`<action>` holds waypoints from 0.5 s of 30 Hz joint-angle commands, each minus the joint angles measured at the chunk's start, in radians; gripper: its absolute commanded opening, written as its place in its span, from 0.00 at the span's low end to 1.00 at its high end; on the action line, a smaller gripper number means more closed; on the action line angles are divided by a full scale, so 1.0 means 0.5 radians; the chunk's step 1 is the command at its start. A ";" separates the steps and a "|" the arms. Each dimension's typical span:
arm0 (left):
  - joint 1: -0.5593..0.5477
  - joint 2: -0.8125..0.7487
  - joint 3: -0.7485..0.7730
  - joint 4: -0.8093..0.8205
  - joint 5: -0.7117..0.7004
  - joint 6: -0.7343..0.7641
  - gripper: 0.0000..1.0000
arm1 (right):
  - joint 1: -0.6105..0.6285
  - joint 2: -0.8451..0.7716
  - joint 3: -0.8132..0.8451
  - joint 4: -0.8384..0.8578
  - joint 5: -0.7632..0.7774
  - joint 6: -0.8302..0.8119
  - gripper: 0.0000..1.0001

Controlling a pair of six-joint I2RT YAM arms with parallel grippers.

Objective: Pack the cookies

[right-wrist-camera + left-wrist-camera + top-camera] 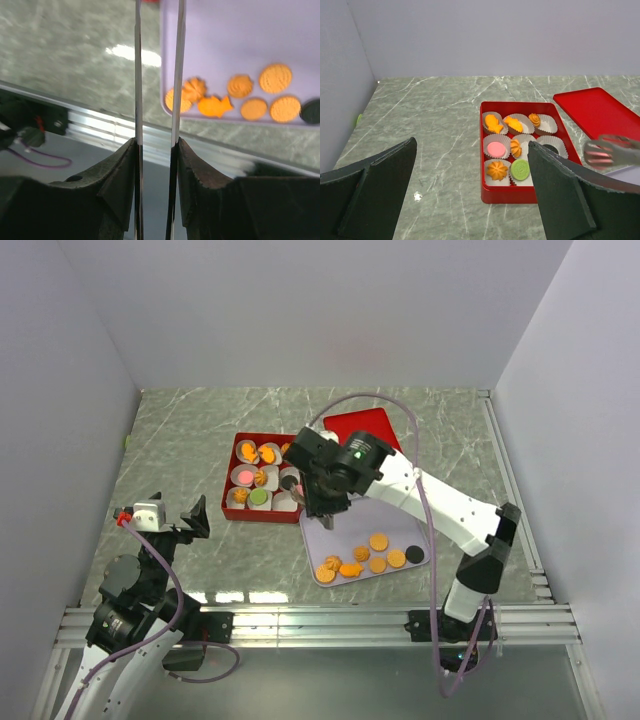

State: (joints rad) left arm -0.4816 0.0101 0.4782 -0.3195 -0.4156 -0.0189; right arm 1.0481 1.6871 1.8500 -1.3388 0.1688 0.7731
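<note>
Several orange cookies (378, 540) and one black cookie (414, 554) lie on a lavender tray (340, 530); they also show in the right wrist view (252, 107). A red box (487, 192) holds white paper cups with orange, pink (496, 148) and green (520, 169) cookies. My right gripper (325, 505) is shut on thin metal tongs (138, 75), above the tray's left end next to the box. The tong tips are out of the wrist view. From the left wrist they show as a pinkish blur (604, 152). My left gripper (175, 520) is open and empty, left of the box.
The red lid (362, 427) lies flat behind the tray, right of the box. White walls close in the marble table on three sides. A metal rail (320, 620) runs along the near edge.
</note>
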 commanded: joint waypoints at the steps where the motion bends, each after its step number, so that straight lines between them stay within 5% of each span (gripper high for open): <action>1: -0.003 -0.082 0.004 0.041 0.003 0.016 0.99 | -0.025 0.108 0.248 -0.197 0.019 -0.098 0.40; 15: -0.006 -0.088 0.004 0.041 -0.003 0.013 1.00 | -0.111 0.421 0.509 -0.087 -0.178 -0.224 0.39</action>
State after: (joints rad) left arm -0.4816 0.0101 0.4782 -0.3195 -0.4156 -0.0189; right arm 1.0077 1.8904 2.0491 -1.3476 0.0917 0.6842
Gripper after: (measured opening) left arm 0.995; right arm 0.414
